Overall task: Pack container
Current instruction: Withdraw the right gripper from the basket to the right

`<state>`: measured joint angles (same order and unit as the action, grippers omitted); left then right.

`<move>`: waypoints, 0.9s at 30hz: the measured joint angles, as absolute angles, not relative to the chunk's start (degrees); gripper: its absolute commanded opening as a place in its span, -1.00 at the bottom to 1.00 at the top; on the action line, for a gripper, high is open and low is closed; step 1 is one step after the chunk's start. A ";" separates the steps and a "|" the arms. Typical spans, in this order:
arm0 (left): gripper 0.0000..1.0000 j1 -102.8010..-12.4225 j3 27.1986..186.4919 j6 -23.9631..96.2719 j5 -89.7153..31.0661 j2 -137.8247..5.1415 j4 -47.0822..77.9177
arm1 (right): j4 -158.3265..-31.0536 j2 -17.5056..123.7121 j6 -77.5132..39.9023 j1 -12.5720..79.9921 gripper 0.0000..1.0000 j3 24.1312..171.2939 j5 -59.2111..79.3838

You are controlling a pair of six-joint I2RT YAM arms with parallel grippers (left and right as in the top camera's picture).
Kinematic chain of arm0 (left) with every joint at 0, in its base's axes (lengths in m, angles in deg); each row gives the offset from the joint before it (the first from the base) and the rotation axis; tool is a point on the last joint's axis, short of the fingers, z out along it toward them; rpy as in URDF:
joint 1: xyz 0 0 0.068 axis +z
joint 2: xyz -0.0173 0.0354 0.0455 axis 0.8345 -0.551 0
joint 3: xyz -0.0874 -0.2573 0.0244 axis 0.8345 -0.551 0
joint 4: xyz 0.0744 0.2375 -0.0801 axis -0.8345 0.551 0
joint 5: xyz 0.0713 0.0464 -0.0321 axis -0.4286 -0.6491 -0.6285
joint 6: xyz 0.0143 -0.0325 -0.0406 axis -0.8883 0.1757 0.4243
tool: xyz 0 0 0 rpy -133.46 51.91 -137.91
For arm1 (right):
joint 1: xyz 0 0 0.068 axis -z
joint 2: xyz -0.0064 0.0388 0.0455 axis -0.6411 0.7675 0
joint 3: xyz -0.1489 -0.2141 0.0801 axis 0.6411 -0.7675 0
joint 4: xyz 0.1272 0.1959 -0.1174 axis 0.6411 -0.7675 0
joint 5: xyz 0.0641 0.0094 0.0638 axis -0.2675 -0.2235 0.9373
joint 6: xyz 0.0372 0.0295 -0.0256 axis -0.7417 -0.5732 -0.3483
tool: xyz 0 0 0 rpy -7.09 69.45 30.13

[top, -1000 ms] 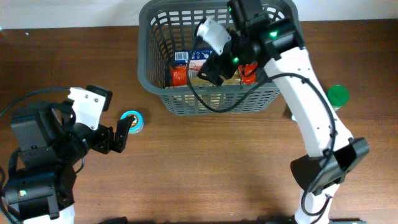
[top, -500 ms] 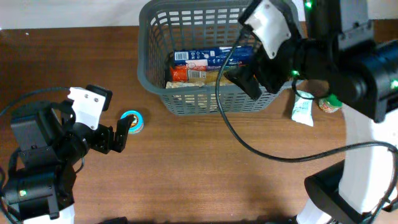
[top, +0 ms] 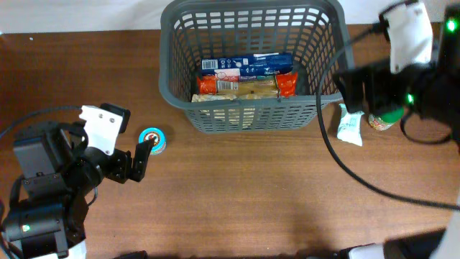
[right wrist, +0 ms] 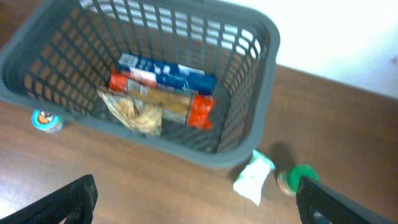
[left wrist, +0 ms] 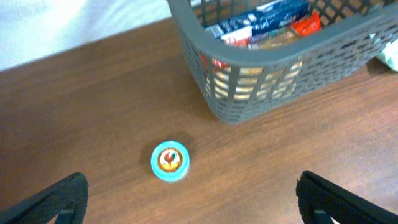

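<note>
The dark grey basket [top: 172, 86] stands at the back middle of the table. It holds a blue packet [top: 248, 66], an orange-red packet [top: 244, 85] and a clear snack bag. It also shows in the left wrist view [left wrist: 261, 59] and the right wrist view [right wrist: 261, 74]. My right gripper [top: 359, 90] [right wrist: 199, 202] is open and empty, high above the table by the basket's right side. My left gripper [top: 133, 164] [left wrist: 193, 205] is open and empty, high above the table, well away from a small blue round tin [top: 152, 139] [left wrist: 169, 161].
A white-green sachet [top: 351, 125] [right wrist: 253, 178] lies right of the basket. Beside it stands a green-lidded jar [top: 384, 115] [right wrist: 297, 179]. The blue tin also shows in the right wrist view [right wrist: 47, 120]. A white wall runs behind the table.
My right gripper has come up out of the basket and swung to the right, empty. The packets stay in the basket. My left arm has barely shifted.
</note>
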<state>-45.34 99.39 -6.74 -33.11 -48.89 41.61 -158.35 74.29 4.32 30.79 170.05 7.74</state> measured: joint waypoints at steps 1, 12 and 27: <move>0.99 -45.34 99.39 -6.76 -33.41 -48.85 41.90 | -157.61 71.47 4.28 31.27 0.98 165.44 7.41; 0.99 -45.34 97.56 -9.30 -34.07 -48.67 42.29 | -137.43 41.77 4.10 40.54 0.98 115.12 5.64; 0.99 -45.34 82.19 -10.72 -36.45 -49.06 30.66 | -134.87 34.38 4.06 47.36 0.99 98.60 12.04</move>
